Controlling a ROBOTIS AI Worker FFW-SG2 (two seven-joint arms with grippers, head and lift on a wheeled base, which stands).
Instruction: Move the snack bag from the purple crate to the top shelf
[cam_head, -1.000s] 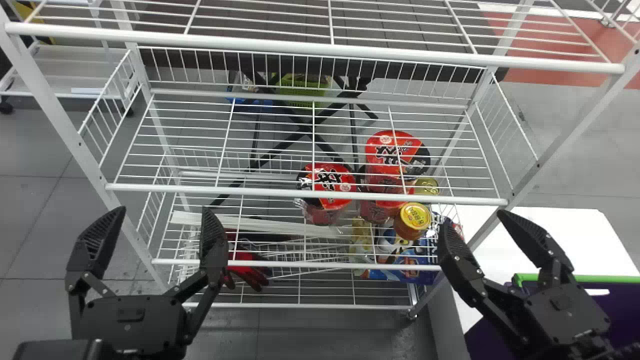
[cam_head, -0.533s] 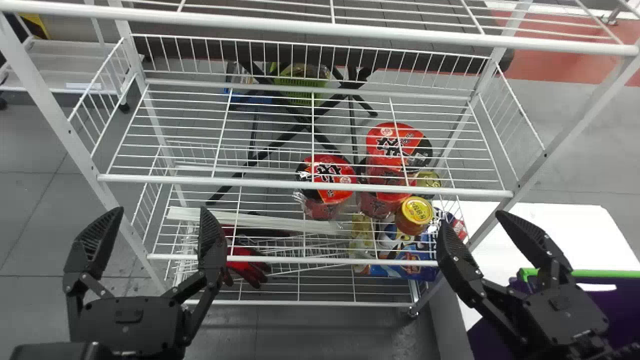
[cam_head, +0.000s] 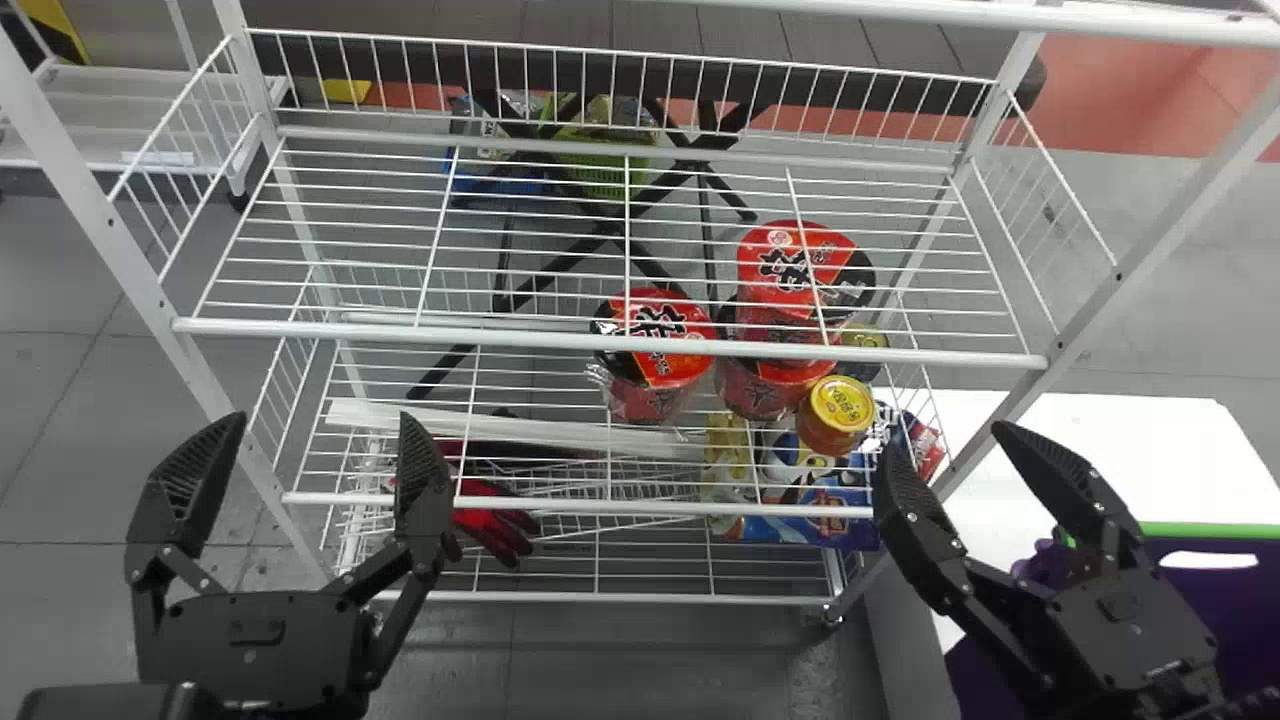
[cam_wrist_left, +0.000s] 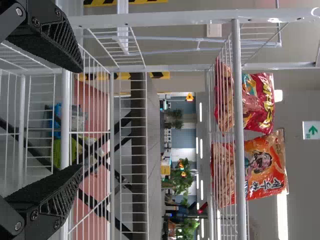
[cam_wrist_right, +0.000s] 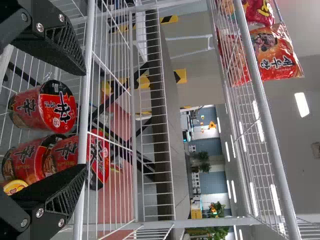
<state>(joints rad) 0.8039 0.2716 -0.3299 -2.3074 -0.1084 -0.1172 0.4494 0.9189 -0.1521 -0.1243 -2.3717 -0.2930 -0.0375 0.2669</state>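
At the left, my left gripper (cam_head: 322, 425) stands open before the rack; the left wrist view also has this gripper (cam_wrist_left: 82, 119), nothing between its fingers. My right gripper (cam_head: 942, 440) is open and empty near the rack's right post, and so is the gripper (cam_wrist_right: 86, 120) in the right wrist view. The purple crate (cam_head: 1220, 600) with its green rim is at the lower right, partly behind the right gripper. A small purple shape (cam_head: 1045, 565) shows there; I cannot tell what it is. Red and orange snack bags (cam_wrist_left: 265, 165) lie on the top shelf (cam_wrist_left: 239, 125).
Red noodle cups (cam_head: 660, 345) and a yellow-lidded jar (cam_head: 838, 405) stand below the middle shelf's front rail (cam_head: 500, 335). Blue packs (cam_head: 820, 525) and red gloves (cam_head: 495, 530) lie lower. A white table (cam_head: 1120, 450) adjoins the rack's right side.
The rack has shifted upward in the head view, its upper front rail nearly leaving the top edge, and the crate's rim has risen too. Both grippers have come down a little and remain open.
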